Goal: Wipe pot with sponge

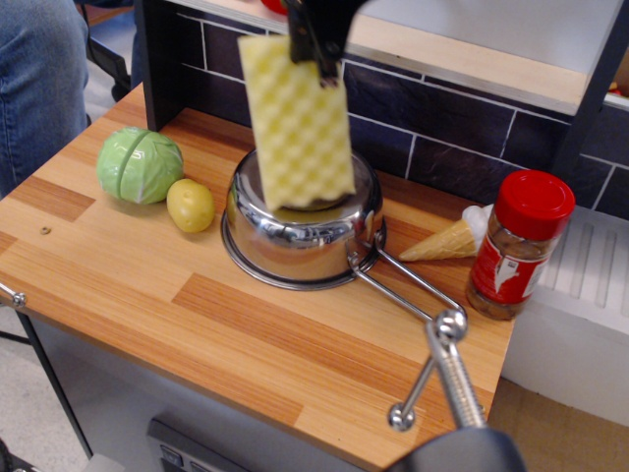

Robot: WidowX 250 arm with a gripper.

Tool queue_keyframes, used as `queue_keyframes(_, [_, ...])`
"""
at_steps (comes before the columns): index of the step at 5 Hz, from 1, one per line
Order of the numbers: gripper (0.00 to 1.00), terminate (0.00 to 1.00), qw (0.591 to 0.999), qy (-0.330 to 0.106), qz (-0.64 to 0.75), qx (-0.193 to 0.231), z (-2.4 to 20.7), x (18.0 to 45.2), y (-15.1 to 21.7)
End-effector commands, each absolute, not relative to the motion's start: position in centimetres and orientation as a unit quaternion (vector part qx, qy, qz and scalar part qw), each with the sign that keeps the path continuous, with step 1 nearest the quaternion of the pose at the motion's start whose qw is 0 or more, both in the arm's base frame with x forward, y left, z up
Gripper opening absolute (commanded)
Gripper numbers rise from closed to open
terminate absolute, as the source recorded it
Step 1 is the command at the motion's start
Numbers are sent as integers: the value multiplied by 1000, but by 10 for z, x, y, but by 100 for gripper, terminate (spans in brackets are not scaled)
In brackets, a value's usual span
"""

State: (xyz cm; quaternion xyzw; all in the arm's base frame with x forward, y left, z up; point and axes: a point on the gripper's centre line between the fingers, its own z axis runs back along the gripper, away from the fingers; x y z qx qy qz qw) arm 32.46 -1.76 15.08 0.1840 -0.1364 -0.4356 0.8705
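The pot (pixel 300 236) is a shiny steel saucepan in the middle of the wooden table, its wire-loop handle (pixel 403 285) pointing right and forward. The sponge (pixel 298 123) is a pale yellow bumpy foam block, hanging upright directly above the pot's upturned base, its lower edge near it. My gripper (pixel 316 49) is black, at the top of the view, shut on the sponge's upper edge. Most of the gripper is cut off by the top of the frame.
A green cabbage-like ball (pixel 140 164) and a small yellow lemon-like ball (pixel 191 205) lie left of the pot. An ice-cream cone toy (pixel 447 238) and a red-capped spice jar (pixel 518 244) stand to the right. A dark tiled wall (pixel 442 128) runs behind. A metal clamp (pixel 442 364) sticks up at the front right.
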Motion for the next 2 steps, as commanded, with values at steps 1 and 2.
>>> queue_keyframes(1, [0, 0, 898, -131, -371, 196, 139, 341, -4])
queue_keyframes(2, [0, 100, 923, -132, -290, 216, 144, 363, 9])
